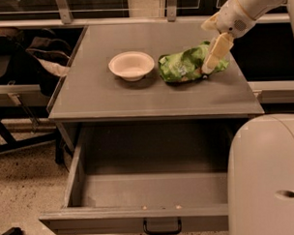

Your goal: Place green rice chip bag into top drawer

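The green rice chip bag [184,67] lies puffy and crumpled on the grey cabinet top [151,97], toward the right rear of it. My gripper [209,68] reaches down from the upper right toward the bag's right end, its cream tip at or close to the crinkled foil. Whether it is wide, narrow or pinching the bag I cannot tell. Just left of the bag, near it but apart, a white bowl [131,65] stands upright. In front of the bag and below it, the top drawer [149,189] stands pulled well out, its shallow grey floor showing a few small specks near the front wall, with a black handle [162,228] at the centre of the front panel. Forward and right of the bag, my own rounded white body [265,178] fills the lower corner and overlaps the drawer's right end. Far left of the bag, past the cabinet's edge, dark chair shapes [14,61] stand over a speckled floor [24,191].
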